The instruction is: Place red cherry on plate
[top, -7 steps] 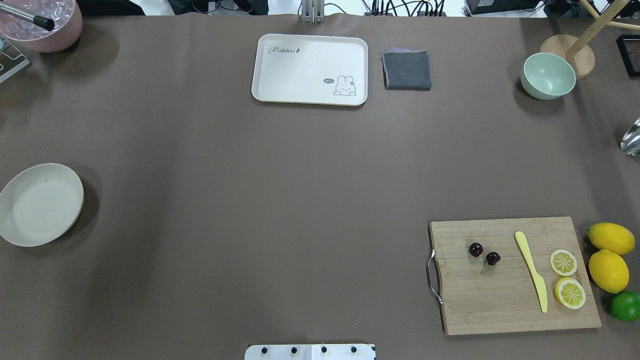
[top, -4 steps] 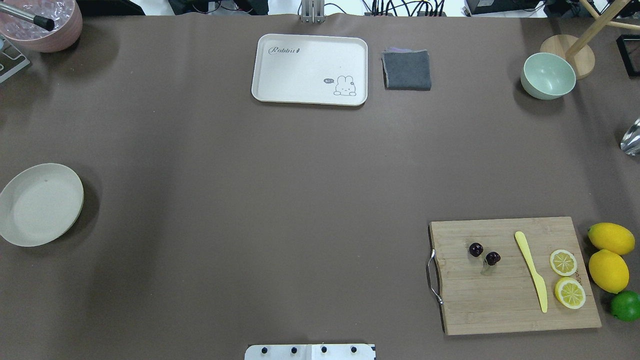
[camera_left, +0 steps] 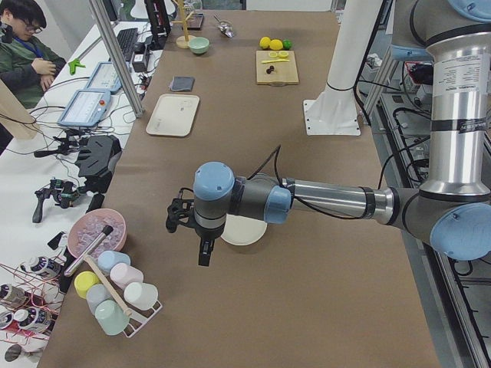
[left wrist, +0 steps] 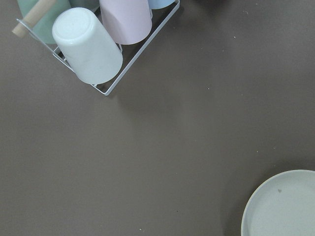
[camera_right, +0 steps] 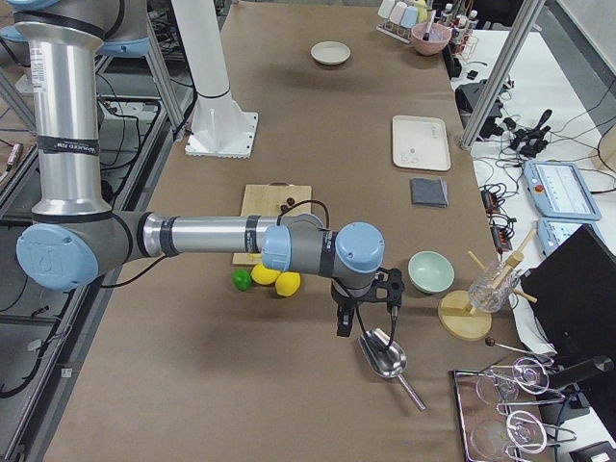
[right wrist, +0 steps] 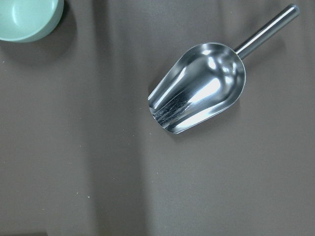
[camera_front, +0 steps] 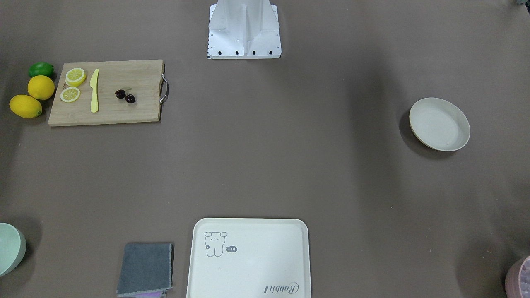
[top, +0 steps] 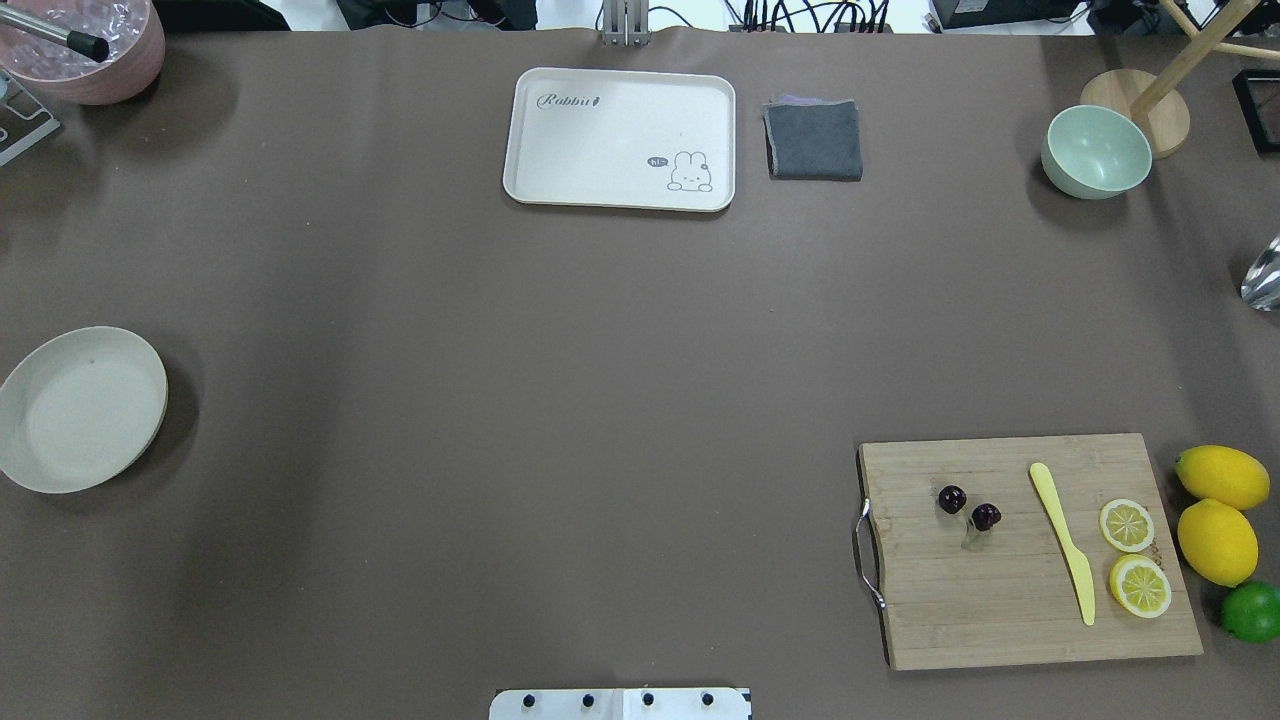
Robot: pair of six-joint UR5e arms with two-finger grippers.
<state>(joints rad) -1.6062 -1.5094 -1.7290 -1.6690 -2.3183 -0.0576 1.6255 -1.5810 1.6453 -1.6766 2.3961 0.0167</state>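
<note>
The red cherry (top: 952,498), a pair of dark round fruits on one stem, lies on the left half of the wooden cutting board (top: 1000,610), also seen in the front view (camera_front: 120,94). The cream plate (top: 80,410) sits with nothing on it on the left part of the table, and its rim shows in the left wrist view (left wrist: 283,206). My left gripper (camera_left: 175,218) hovers beside the plate, near the cup rack. My right gripper (camera_right: 390,289) hangs over a metal scoop, far from the board. The right one is open; whether the left is open or shut I cannot tell.
On the board lie a yellow knife (top: 1062,540) and two lemon slices (top: 1127,524); lemons (top: 1217,540) and a lime (top: 1251,611) sit beside it. A rabbit tray (top: 620,138), grey cloth (top: 814,139), green bowl (top: 1096,151), metal scoop (right wrist: 199,88) and cup rack (left wrist: 93,44) stand around.
</note>
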